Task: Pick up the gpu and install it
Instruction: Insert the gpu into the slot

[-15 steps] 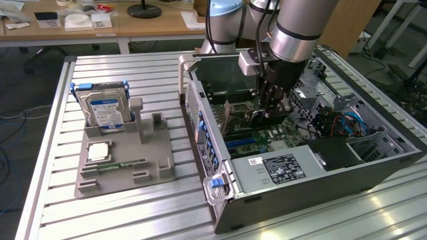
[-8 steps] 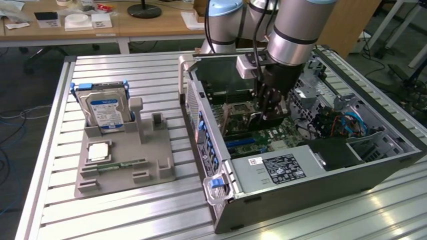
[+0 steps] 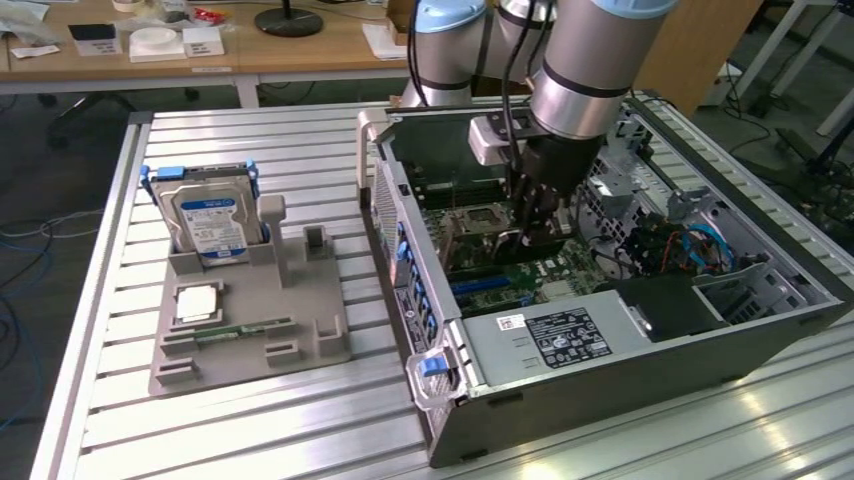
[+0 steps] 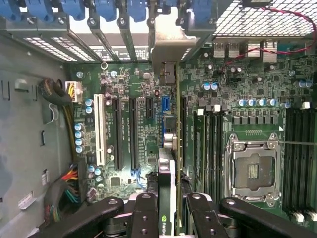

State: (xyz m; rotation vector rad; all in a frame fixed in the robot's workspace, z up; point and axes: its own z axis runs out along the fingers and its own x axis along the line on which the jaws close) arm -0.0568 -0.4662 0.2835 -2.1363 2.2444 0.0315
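The gripper (image 3: 541, 232) is deep inside the open computer case (image 3: 667, 345). Its fingers (image 4: 146, 213) are squeezed on the gpu (image 4: 167, 171), one on each side. The card stands on its thin edge over the green motherboard (image 4: 131, 94). It is just beside the long black slots (image 4: 117, 134), with the chip socket (image 4: 252, 171) on its other side. I can't tell if its bottom edge is already in a slot or just above one, because the card hides that spot.

The job right now looks like setting the card into its slot. To do it well, the card should stand straight and not lean. Its bottom edge should run right along the slot. The silver bracket (image 4: 168, 42) should meet the gap in the back wall under the blue clips (image 4: 106, 10). I think the push should go straight in, soft and even at both ends, because a thin board like this can bend. The red and yellow wires (image 4: 69, 178) are well apart from it, so they should not snag.

Seen from its edge, the gpu is thin and flat. It has a dark board and a black cooler on one face. There is a small green logo (image 4: 164, 224) near the fingers, and the shiny bent bracket is at the far end
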